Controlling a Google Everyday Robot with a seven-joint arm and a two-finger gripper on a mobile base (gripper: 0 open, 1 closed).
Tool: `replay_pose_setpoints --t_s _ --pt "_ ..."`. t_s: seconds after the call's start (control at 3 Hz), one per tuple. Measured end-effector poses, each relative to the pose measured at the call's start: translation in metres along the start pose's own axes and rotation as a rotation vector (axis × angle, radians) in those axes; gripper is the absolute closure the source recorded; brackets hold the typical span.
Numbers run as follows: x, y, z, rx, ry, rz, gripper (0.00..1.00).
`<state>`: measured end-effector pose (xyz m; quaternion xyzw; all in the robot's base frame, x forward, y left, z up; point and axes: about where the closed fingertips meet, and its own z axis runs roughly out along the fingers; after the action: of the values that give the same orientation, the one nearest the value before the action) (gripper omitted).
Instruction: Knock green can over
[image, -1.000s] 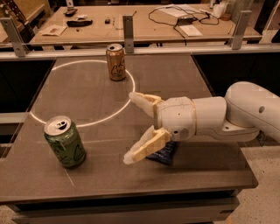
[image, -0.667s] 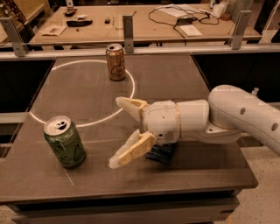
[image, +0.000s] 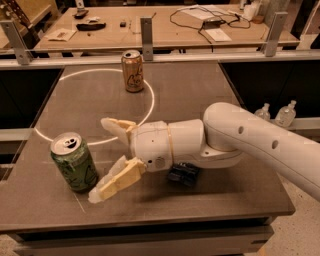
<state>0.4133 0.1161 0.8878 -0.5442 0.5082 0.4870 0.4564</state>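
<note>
The green can (image: 75, 162) stood upright at about eight o'clock on the table (image: 200, 100), silver top up, just outside the white ring (image: 150, 102) painted there. It had not budged in the last second. What had changed was the gripper (image: 102, 160): it had slid steadily leftward across the table and now sat at the can's three o'clock, fingers spread wide apart and holding nothing. The lower finger's tip reached down by the can's base, the upper one pointed past its far shoulder. Whether either finger actually touched the can I could not tell, but the gap had all but closed.

The gold can (image: 132, 71) waited untouched at twelve o'clock. A small dark object (image: 183, 174) lay under the wrist, and the white arm (image: 260, 145) stretched in from four o'clock.

To my eye the approach was nearly done; a little more leftward push looked like enough to tip the can, provided it toppled rather than skidded.
</note>
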Motion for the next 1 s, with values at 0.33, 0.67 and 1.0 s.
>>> replay_pose_setpoints --t_s 0.33,0.67,1.0 --pt "-0.005 0.007 0.030 -0.026 -0.002 -0.044 0.00" --pt "-0.004 0.013 0.057 -0.050 -0.029 -0.064 0.00" --pt "0.002 0.016 0.080 -0.070 -0.077 -0.045 0.00"
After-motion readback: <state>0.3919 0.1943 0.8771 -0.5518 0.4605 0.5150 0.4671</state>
